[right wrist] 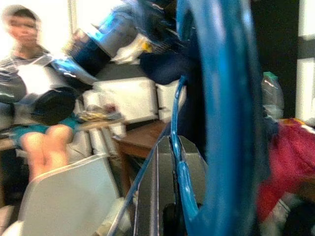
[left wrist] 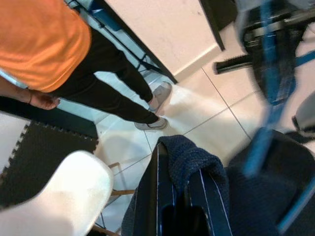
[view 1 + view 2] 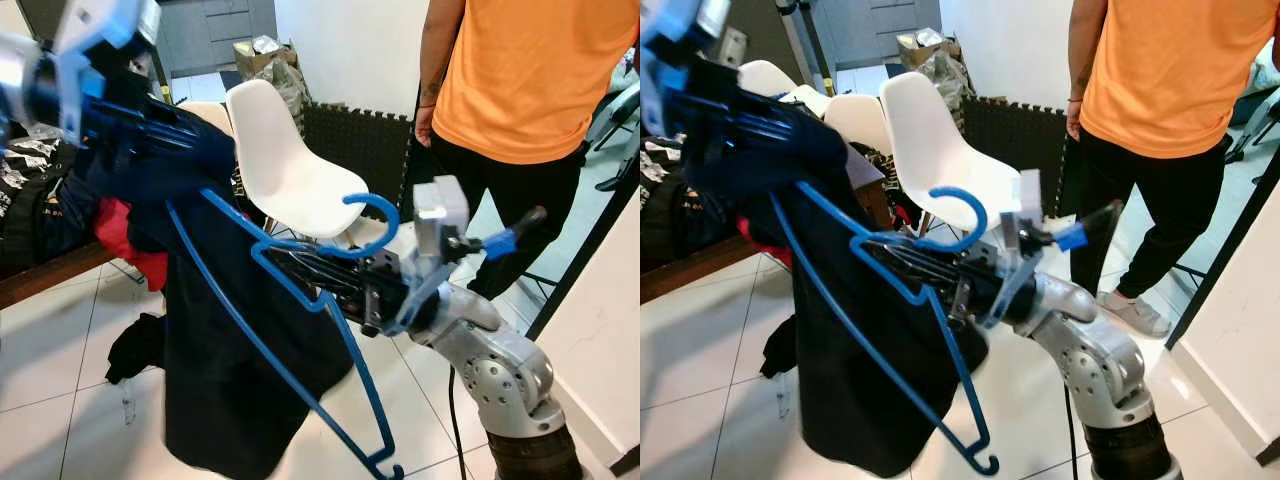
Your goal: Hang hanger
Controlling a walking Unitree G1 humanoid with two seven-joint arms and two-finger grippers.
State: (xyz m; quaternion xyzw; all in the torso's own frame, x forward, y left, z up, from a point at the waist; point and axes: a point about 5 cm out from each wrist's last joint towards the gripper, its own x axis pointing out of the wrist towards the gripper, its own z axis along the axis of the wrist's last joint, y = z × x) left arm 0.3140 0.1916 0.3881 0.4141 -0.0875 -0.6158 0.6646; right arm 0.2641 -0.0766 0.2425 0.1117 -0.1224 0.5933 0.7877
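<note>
The blue hanger (image 3: 300, 330) sits mid-air at centre, hook at 12 o'clock, held at the neck by the right gripper (image 3: 300, 265), fingers clamped on it. At 10 o'clock the left gripper (image 3: 165, 135) pinches the dark garment (image 3: 230, 400) draped off the hanger's shoulder. The hanger looks light, thin and stiff but smooth, likely to swivel; gripping just below the hook seems best. The cloth hangs soft and will drag. A person (image 3: 520, 90) stands at 2 o'clock

A lived-in home interior: pale tiled floor (image 3: 60, 370), white moulded chairs (image 3: 285, 165), a wooden bench (image 3: 50, 275) heaped with clothes (image 3: 30, 190), black foam mats (image 3: 365, 150) leaning on a white wall (image 3: 350, 50), and a person in an orange shirt (image 3: 530, 70) standing nearby.
</note>
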